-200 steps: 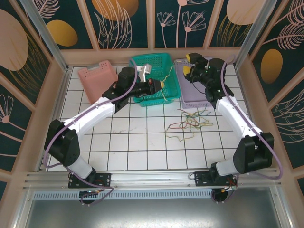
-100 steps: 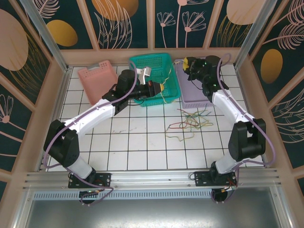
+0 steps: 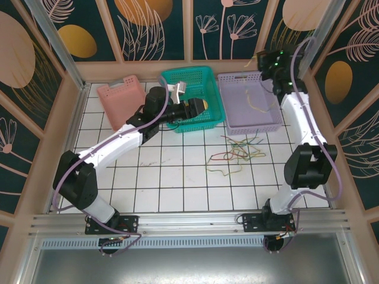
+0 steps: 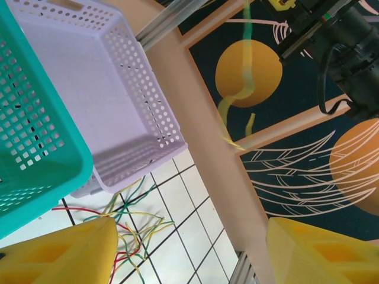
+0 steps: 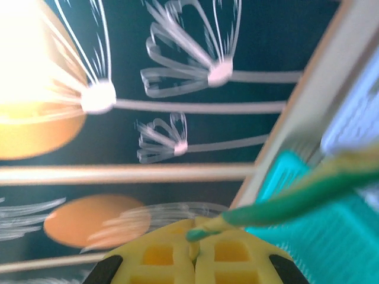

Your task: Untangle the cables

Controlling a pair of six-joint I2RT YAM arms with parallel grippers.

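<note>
A loose tangle of red, yellow and green cables (image 3: 237,152) lies on the white tiles in front of the lilac basket (image 3: 232,124). My right gripper (image 3: 263,57) is raised high at the back right, shut on one end of a yellow-green cable (image 3: 256,102) that dangles over that basket. In the right wrist view the closed fingers (image 5: 194,234) pinch this cable (image 5: 284,201). My left gripper (image 3: 200,106) hovers over the teal basket (image 3: 207,74), open and holding nothing. Its wrist view shows the spread gripper (image 4: 189,251), the hanging cable (image 4: 237,89) and the tangle (image 4: 133,228).
A pink basket (image 3: 121,100) leans at the back left. The teal basket (image 4: 29,136) and lilac basket (image 4: 136,89) stand side by side against the back wall. Wooden frame walls (image 3: 308,112) close in the tiled table on three sides.
The right gripper shut on the yellow-green cable and swung up and to the back right with it. The left gripper opened and let that cable go.
</note>
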